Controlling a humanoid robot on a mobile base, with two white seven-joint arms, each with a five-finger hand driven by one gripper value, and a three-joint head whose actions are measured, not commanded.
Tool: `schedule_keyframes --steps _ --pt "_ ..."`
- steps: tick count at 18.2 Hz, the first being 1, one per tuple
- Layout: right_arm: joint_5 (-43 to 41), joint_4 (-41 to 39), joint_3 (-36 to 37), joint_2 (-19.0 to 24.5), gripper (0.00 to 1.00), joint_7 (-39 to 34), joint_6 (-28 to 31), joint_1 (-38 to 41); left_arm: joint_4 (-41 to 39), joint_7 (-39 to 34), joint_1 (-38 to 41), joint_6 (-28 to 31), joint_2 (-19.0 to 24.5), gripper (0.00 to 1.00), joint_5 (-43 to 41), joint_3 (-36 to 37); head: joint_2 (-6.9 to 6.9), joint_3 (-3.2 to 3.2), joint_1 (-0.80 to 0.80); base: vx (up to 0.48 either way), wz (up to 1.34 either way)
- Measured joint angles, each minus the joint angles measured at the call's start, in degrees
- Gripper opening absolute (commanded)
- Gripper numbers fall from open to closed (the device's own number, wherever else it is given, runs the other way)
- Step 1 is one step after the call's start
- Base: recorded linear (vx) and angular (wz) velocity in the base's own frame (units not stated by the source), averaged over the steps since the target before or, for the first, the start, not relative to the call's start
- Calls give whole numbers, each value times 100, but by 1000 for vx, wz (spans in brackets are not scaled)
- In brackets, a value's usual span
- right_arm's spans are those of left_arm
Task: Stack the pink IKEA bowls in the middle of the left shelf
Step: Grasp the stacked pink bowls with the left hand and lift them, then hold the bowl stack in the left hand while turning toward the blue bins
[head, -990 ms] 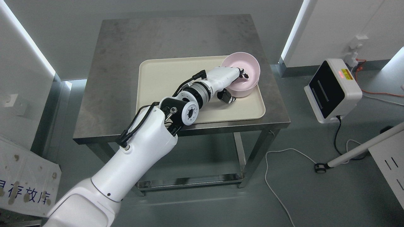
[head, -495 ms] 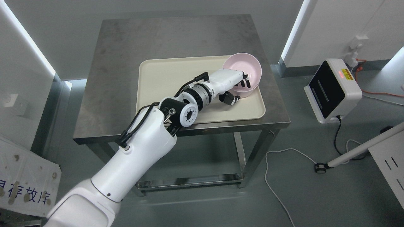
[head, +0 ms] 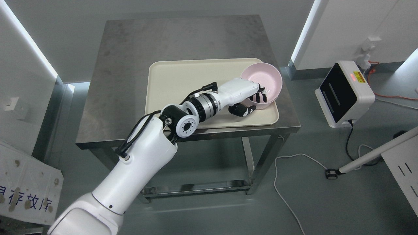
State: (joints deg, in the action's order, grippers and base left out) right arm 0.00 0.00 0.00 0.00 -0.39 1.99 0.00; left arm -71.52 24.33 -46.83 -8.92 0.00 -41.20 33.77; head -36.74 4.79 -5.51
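One pink bowl [head: 265, 81] sits at the right end of the cream tray [head: 183, 81], its far rim hanging a little past the tray's right edge. My left arm reaches across the tray from the lower left. The left hand [head: 253, 103] grips the bowl's near wall: black fingertips [head: 261, 96] curl over the rim into the bowl, and the thumb [head: 244, 111] presses the outside from below. The bowl tilts slightly toward the hand. The right arm does not show.
The tray lies on a steel table [head: 130, 65] close to its front right corner. On the floor to the right stand a white device with a black screen [head: 344, 93], cables [head: 287, 182] and a white pole [head: 375, 153]. A printed board [head: 26, 192] leans at lower left.
The hand has pushed to the right with the bowl. The bowl is tilted much as before, and the tray slid right on the table.
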Motion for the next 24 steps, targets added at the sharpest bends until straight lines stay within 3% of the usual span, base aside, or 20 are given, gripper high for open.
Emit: schedule_keyframes --steps 5,10,17,24 --pt "0 0 0 0 100 0 1 0 2 59 -227 -534 0 0 52 -631 0 0 0 0 0" --pt "0 0 0 0 100 0 2 0 -142 663 -362 -1114 0 0 158 -1514 0 0 0 1 5" --pt "0 0 0 0 100 -1 5 -1 -679 1404 256 -2346 -1 0 491 -2741 0 0 0 11 15" --pt "0 0 0 0 100 -1 26 -1 -1160 1463 646 -2702 0 1 702 -3428 0 0 0 -17 -1"
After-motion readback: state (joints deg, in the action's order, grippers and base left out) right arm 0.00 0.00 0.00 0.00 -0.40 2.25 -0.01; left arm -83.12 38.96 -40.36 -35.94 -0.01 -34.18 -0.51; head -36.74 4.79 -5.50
